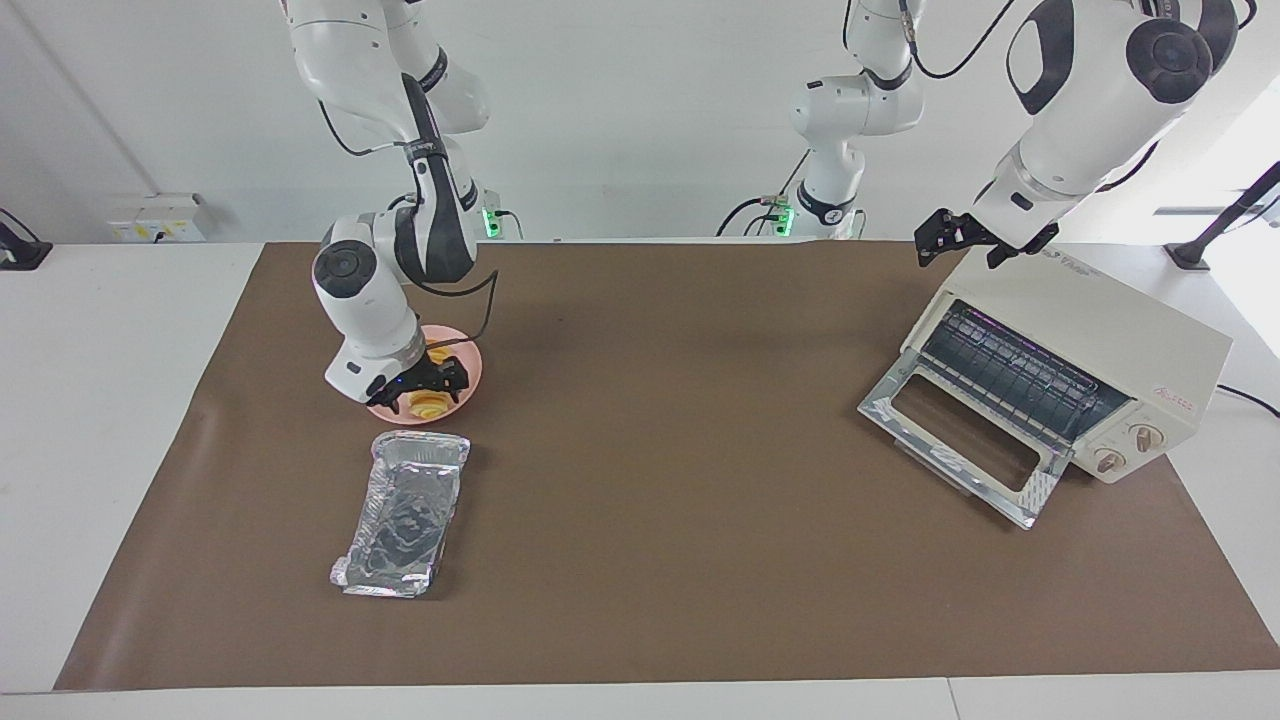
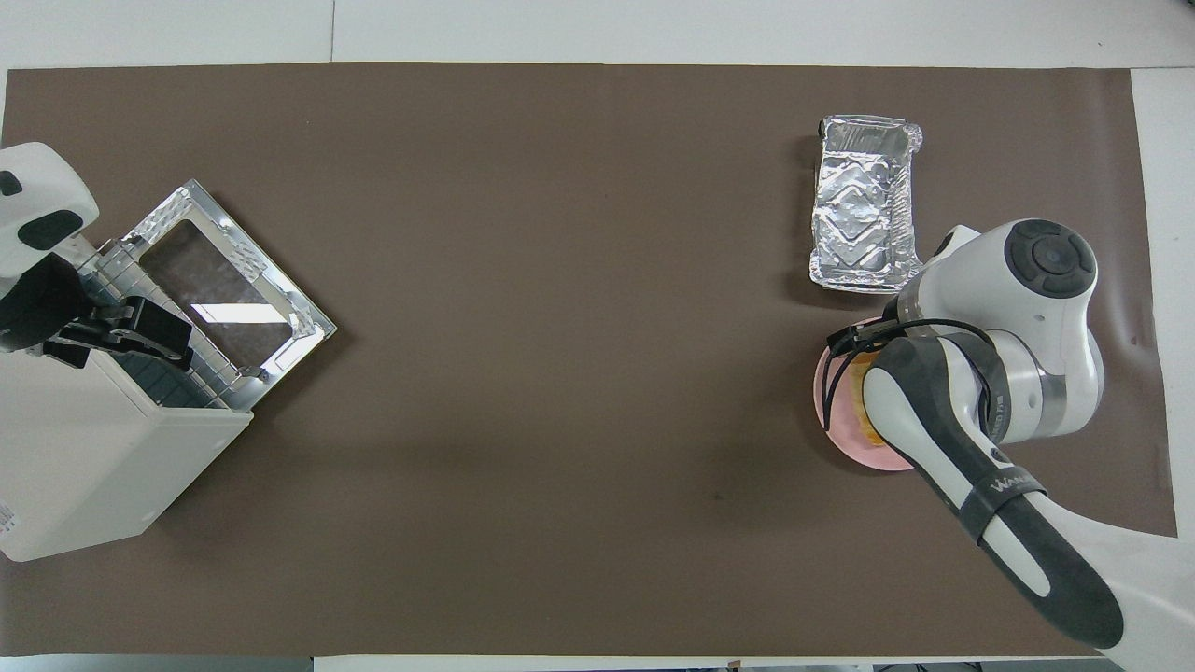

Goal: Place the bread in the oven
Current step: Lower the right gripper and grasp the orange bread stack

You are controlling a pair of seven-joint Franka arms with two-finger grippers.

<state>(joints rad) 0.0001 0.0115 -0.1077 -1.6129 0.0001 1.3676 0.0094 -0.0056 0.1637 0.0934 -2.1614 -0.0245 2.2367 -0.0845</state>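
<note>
Oven stood at the left arm's end of the bench, door dropped open; red marking on its front panel too small to read. Left gripper hung over the oven's top edge, jaws released, holding nothing. Bread lay on the pink plate toward the right arm's end, mostly hidden by the right gripper, low over it, jaws released. Foil tray sat just beside the plate, toward the bench's front edge.

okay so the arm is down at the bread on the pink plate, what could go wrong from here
1. The right gripper, open, is low over the bread on the pink plate; a poor grasp could push the plate or drop the loaf.
2. The foil tray lies just beside the plate and could be knocked.
3. The left gripper hovers over the oven, perhaps crowding delivery.
</note>
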